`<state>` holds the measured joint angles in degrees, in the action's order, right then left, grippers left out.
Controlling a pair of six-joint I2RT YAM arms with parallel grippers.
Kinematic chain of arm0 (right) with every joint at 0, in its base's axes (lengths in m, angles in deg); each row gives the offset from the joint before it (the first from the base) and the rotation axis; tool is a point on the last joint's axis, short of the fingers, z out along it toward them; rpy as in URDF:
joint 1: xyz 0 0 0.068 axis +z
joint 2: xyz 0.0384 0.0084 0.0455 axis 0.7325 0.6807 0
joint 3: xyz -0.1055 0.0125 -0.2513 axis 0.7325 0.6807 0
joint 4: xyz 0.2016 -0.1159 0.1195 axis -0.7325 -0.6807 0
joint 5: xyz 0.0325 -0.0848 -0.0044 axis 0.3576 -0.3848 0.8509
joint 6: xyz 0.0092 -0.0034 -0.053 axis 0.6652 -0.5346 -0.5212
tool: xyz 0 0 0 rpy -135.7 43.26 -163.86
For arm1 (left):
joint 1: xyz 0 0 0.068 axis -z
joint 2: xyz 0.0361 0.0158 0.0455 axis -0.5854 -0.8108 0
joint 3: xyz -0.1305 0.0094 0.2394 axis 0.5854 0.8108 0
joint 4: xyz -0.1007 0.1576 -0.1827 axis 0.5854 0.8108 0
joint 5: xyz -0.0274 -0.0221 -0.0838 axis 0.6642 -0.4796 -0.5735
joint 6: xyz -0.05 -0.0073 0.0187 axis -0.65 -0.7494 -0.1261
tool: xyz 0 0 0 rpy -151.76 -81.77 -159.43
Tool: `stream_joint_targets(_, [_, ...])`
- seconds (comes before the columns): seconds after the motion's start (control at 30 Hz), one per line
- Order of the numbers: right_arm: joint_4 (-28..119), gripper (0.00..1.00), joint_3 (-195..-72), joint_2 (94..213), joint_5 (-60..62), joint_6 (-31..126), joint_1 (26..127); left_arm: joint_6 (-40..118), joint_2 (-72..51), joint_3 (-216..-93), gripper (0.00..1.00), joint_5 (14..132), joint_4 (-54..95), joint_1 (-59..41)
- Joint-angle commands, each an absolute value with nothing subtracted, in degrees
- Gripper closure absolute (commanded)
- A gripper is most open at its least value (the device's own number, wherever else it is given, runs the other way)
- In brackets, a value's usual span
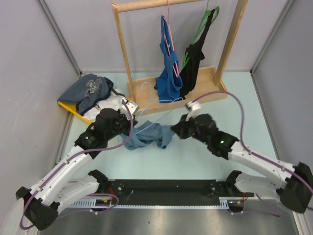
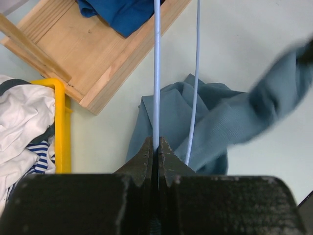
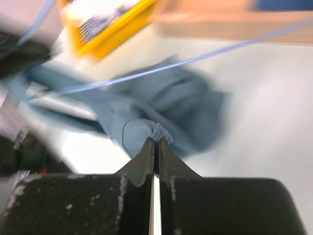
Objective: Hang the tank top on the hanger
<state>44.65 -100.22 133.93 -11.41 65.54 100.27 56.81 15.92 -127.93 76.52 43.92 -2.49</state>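
Where the right claw (image 3: 156, 141) pinches, the tank top (image 3: 176, 103) bunches.

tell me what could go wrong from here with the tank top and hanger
1. The right gripper pinches just a small fold of the tank top at its tips, so the cloth may slip out on a pull.
2. The left gripper clamps the hanger by one thin wire, so it could swivel under load.
3. The tank top lies bunched, so the wire may snag a fold.
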Motion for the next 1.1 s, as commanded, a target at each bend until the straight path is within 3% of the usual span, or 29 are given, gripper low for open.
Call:
stream_joint_targets(0.0, [38.5, 1.0, -95.3, 129.0, 2.9, 68.7, 85.4, 56.4, 18.6, -127.1, 1.0, 76.0, 40.6, -3.0])
stream_joint_targets(0.13, [42.9, 1.0, -92.2, 130.8, 13.1, 72.5, 70.0, 56.5, 19.8, -126.4, 1.0, 75.9, 40.0, -3.0])
stream_joint_targets(0.23, [48.7, 1.0, -90.8, 132.8, 18.4, 75.2, 64.3, 56.7, 20.2, -126.1, 1.0, 75.5, 39.8, -3.0])
stream_joint_targets(0.57, [56.7, 1.0, -91.1, 138.0, 24.0, 77.6, 53.3, 58.0, 21.8, -125.4, 1.0, 70.3, 38.3, -3.0])
stream_joint_targets(1.07, [61.9, 1.0, -101.0, 149.3, 32.6, 78.9, 42.3, 59.0, 23.2, -124.1, 1.0, 61.5, 36.7, -3.0])
